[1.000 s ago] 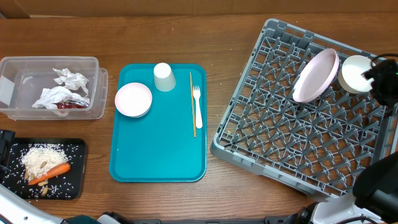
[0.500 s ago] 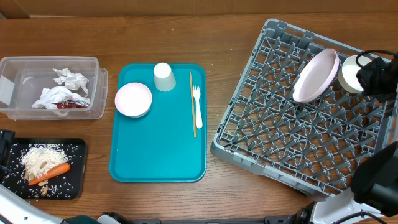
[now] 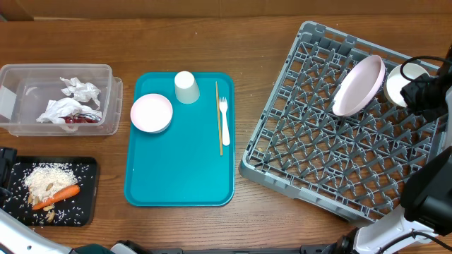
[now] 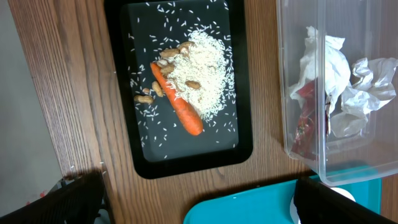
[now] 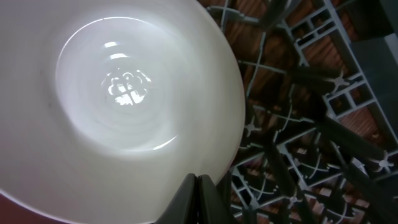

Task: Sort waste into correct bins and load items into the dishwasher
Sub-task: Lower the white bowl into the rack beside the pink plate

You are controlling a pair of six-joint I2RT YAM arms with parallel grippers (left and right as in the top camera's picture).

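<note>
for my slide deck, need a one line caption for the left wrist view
Black tray holding rice and a carrot, beside the clear tub of napkins.

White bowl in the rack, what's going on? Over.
Right gripper shut at white bowl rim, grip unclear. Bowl on dish rack. Left gripper open, empty. Nothing in the way.

- overhead: high above, looking straight down on the whole counter (image 3: 282, 21), with clear tub (image 3: 56, 68), black tray (image 3: 88, 169), teal tray (image 3: 180, 162) and grey rack (image 3: 325, 155) in frame.
- left wrist: lower, facing down on black tray (image 4: 140, 62), clear tub (image 4: 283, 81) and the teal tray's corner (image 4: 249, 208), all shared with overhead.
- right wrist: very close to a white bowl (image 5: 124, 93) in the grey rack (image 5: 298, 124).
</note>
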